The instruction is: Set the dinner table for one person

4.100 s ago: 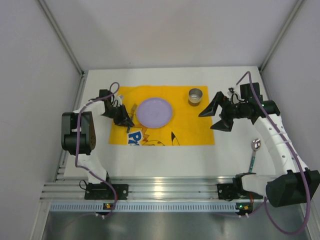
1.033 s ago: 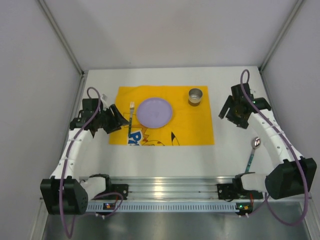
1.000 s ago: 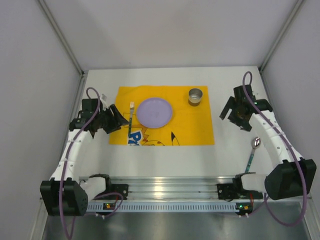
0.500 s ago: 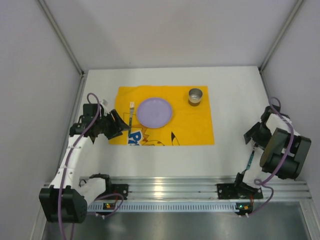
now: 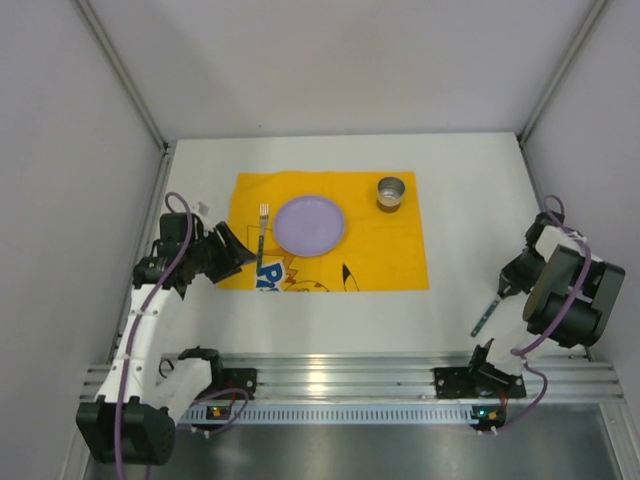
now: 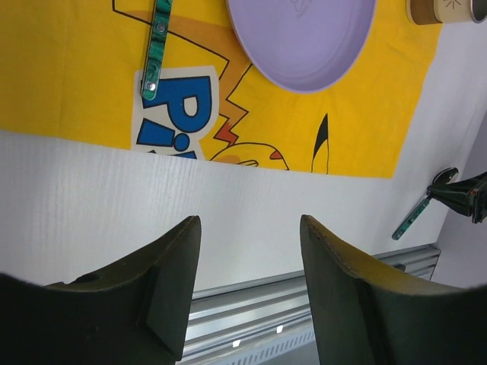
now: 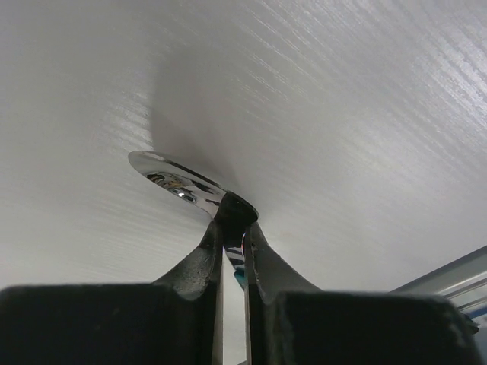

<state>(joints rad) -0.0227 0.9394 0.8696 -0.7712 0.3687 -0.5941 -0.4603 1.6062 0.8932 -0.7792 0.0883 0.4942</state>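
Glossy metal spoon (image 7: 176, 181) — matte, faintly grained dinner table (image 7: 342, 91).

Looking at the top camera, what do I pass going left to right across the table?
left gripper → fork → purple plate → metal cup → teal-handled spoon, pinched in the right gripper

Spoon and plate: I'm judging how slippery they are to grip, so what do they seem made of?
The spoon: bowl looks like polished metal, mirroring its surroundings; handle teal, perhaps plastic. The plate looks like matte lilac plastic, no sharp glare, though uncertain.
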